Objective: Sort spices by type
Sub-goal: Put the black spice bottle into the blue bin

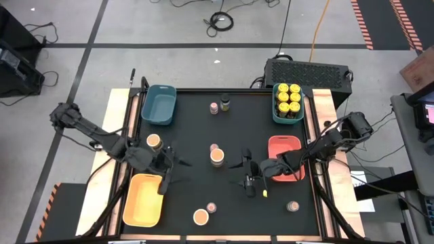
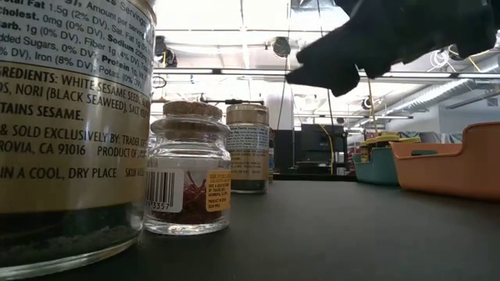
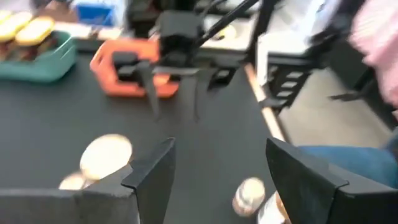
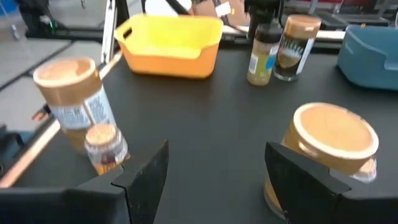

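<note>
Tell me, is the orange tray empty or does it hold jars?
Empty. The high view shows only bare yellow-orange floor inside the orange tray.

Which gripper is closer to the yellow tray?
Left. The left gripper hovers right at the yellow tray's upper corner; the right gripper sits across the table, nearer the red tray.

Six yellow-lidded jars [image 1: 288, 97] fill the teal tray [image 1: 277, 116], while three wider tan-lidded jars [image 1: 217, 157], four tiny pinkish-lidded jars [image 1: 214, 108] and two dark-lidded jars [image 1: 224, 104] stand loose on the table [image 1: 196, 135]. Four trays are out: teal, blue tray [image 1: 158, 105], yellow tray [image 1: 144, 199] and red tray [image 1: 285, 144].
</note>
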### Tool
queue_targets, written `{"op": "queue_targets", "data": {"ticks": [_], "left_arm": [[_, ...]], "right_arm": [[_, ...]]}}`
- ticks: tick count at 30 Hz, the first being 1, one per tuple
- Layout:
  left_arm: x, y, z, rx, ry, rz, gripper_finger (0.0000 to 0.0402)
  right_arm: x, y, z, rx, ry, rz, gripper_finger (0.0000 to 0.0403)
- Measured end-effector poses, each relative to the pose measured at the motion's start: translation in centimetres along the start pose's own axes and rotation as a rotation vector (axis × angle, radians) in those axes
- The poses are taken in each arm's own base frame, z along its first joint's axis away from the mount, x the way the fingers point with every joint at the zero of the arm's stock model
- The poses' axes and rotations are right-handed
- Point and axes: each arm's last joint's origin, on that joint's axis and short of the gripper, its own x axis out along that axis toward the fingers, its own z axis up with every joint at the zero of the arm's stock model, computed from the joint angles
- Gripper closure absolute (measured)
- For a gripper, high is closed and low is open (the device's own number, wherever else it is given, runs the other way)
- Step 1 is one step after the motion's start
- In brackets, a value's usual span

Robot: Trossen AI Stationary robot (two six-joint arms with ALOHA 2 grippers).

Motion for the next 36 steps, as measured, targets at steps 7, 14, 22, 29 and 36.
{"op": "queue_targets", "data": {"ticks": [7, 14, 22, 29, 36], "left_arm": [[-1.8, 1.2, -0.5, -0.099, 0.226, 0.276, 0.0150], [-2.6, 3.4, -2.5, -0.023, 0.549, 0.314, 0.0150], [-3.1, 4.8, -3.0, 0.159, 0.691, 0.294, 0.0150], [-3.3, 6.6, -3.9, 0.044, 0.809, 0.315, 0.0150], [-2.7, 7.7, -5.4, 0.034, 0.861, 0.304, 0.0150]], "right_arm": [[0.0, 0.0, -0.5, -0.039, 0.050, -0.004, 0.0142], [0.0, 0.0, -0.6, -0.036, 0.057, -0.005, 0.0142], [0.0, 0.0, -0.6, -0.044, 0.062, -0.006, 0.0142], [0.0, 0.0, -0.6, -0.046, 0.063, -0.006, 0.0142], [-0.1, -0.1, -0.8, -0.067, 0.082, -0.007, 0.0142]]}}
